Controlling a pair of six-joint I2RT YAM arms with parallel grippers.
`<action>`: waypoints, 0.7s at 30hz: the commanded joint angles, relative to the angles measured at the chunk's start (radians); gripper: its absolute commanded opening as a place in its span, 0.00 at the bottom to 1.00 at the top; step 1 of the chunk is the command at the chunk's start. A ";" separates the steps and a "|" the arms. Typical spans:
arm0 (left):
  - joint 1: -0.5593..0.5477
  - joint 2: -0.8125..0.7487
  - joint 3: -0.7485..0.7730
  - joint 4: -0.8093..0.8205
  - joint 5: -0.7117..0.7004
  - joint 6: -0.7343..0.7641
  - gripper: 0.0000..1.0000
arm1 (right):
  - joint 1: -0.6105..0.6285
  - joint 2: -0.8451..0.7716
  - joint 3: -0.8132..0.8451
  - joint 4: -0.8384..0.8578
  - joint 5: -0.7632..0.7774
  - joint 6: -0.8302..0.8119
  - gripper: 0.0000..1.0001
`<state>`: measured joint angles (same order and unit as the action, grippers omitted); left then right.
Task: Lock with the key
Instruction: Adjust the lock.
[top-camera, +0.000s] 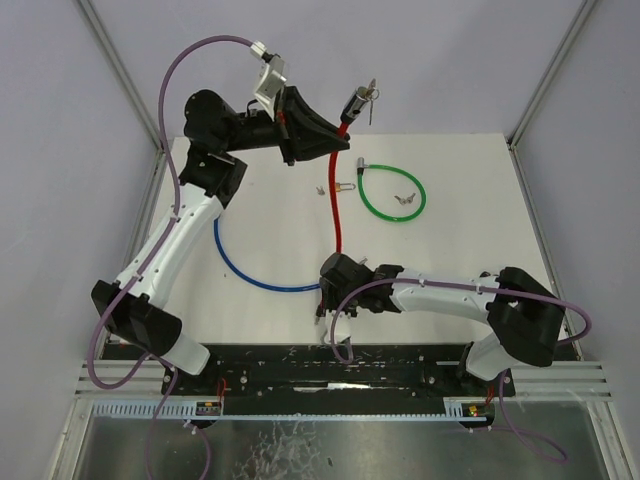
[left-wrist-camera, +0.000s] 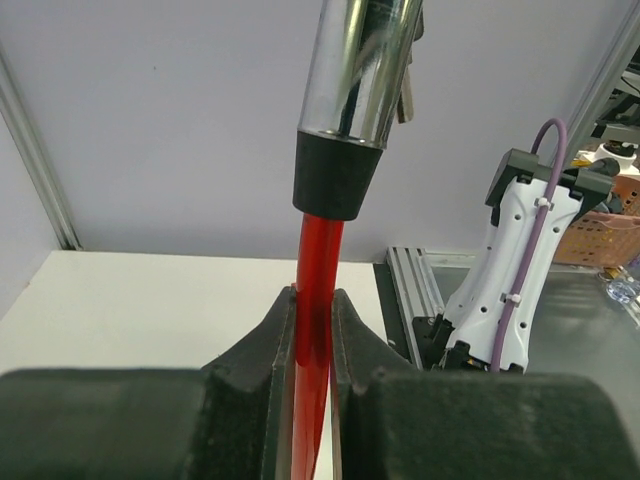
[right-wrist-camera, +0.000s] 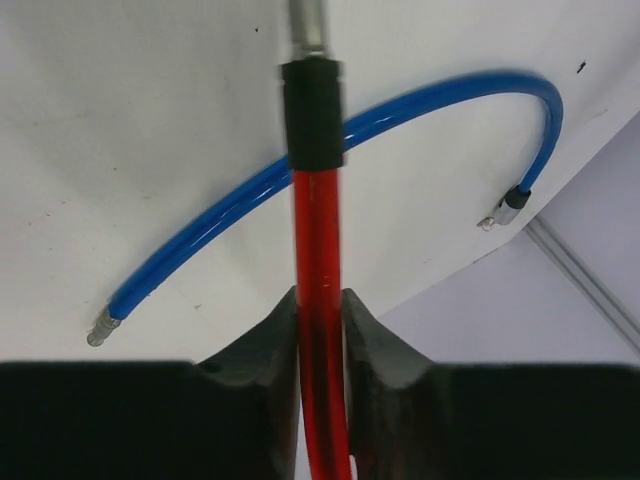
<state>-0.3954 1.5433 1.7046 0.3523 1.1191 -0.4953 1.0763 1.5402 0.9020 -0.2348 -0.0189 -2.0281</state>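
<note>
A red cable lock (top-camera: 337, 210) stretches from the back of the table towards the front. At its raised far end is a chrome lock head (top-camera: 357, 101) with a key (top-camera: 372, 93) sticking out of it. My left gripper (top-camera: 345, 143) is shut on the red cable (left-wrist-camera: 318, 270) just below the black collar of the lock head (left-wrist-camera: 360, 60). My right gripper (top-camera: 328, 287) is shut on the other end of the red cable (right-wrist-camera: 318, 250). Past its fingertips (right-wrist-camera: 362, 320) are a black collar (right-wrist-camera: 312, 110) and a metal pin (right-wrist-camera: 308, 25).
A blue cable (top-camera: 250, 275) curves over the table under the right gripper, seen again as the blue cable (right-wrist-camera: 400, 110) in the right wrist view. A green cable loop (top-camera: 392, 192) with keys (top-camera: 405, 199) lies at the back, next to a small padlock (top-camera: 345, 187).
</note>
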 joint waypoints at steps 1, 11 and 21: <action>0.004 -0.057 -0.045 0.037 -0.008 0.058 0.00 | 0.009 -0.057 0.081 -0.078 -0.053 0.125 0.18; 0.006 -0.252 -0.397 -0.008 -0.239 0.356 0.00 | -0.047 -0.198 0.321 -0.461 -0.539 0.568 0.00; -0.027 -0.434 -0.810 0.321 -0.487 0.346 0.00 | -0.382 -0.353 0.442 -0.381 -1.063 1.245 0.00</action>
<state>-0.3920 1.1770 0.9783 0.5495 0.7517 -0.1757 0.8238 1.2613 1.2686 -0.7341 -0.8337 -1.1778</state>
